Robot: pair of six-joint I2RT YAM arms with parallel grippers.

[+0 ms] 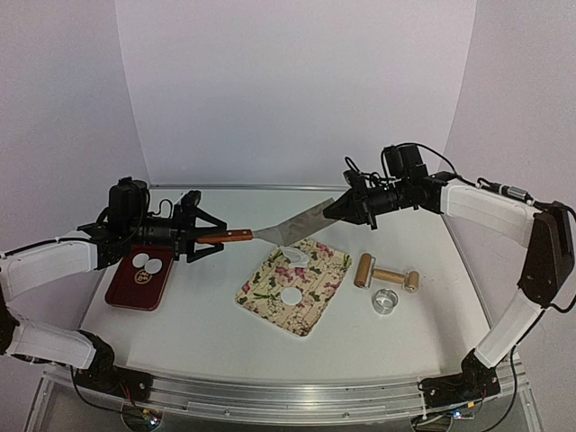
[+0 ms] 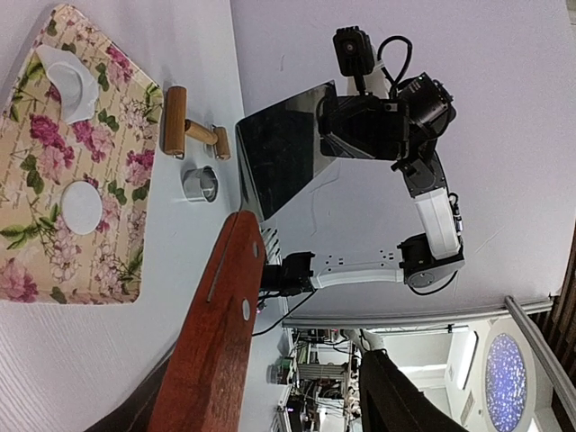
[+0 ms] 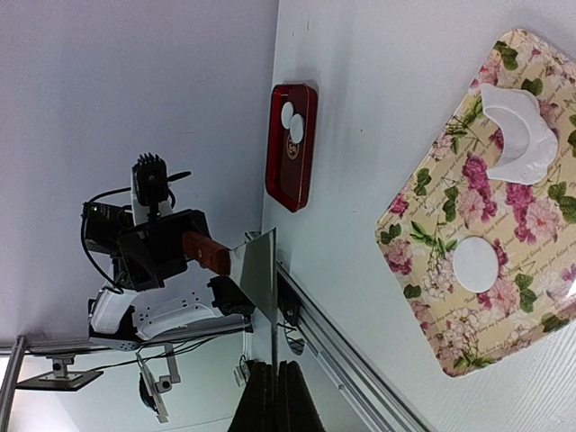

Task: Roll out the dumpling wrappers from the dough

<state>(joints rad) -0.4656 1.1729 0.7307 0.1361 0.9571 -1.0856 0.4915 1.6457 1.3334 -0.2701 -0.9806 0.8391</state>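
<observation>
Dumpling wrappers (image 1: 141,261) lie two on the red tray (image 1: 126,292) and one on the floral board (image 1: 310,317). The right hand (image 1: 336,212) pinches the scraper (image 1: 292,229) by its blade, while the left hand (image 1: 214,238) stands open around the handle. If the right lets go before the left clamps, the scraper could drop onto the desk (image 1: 207,315).
</observation>
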